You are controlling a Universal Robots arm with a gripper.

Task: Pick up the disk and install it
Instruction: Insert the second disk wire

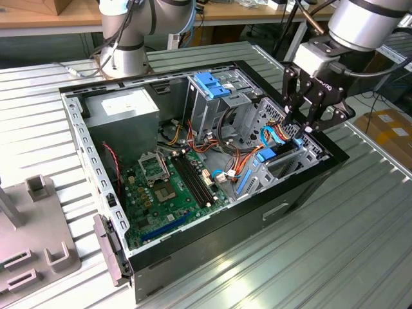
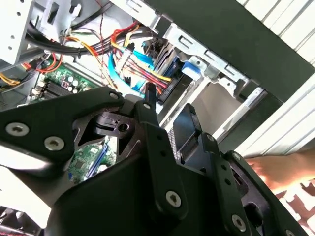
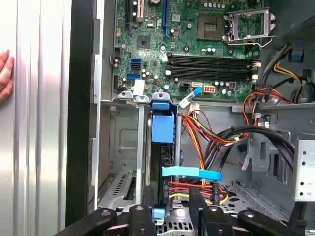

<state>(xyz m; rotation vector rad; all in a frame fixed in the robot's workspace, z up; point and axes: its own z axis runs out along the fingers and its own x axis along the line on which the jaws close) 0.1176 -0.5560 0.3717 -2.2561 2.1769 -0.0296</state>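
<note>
black fingers (image 3: 170,216) straddle the disk (image 3: 163,129) seated edge-on in its bay.

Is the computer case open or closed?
Open. The case has no side cover, so its green board, cables and blue-topped cage show.

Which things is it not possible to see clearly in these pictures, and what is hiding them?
- First wrist view: the label face of the disk. The disk stands edge-on in the bay, so its blue bracket and a thin edge are what show.
- Exterior view: whether the hand grips the disk. The drive cage hides the contact.
- Second wrist view: the bay below. The hand's own black linkage covers it.
</note>
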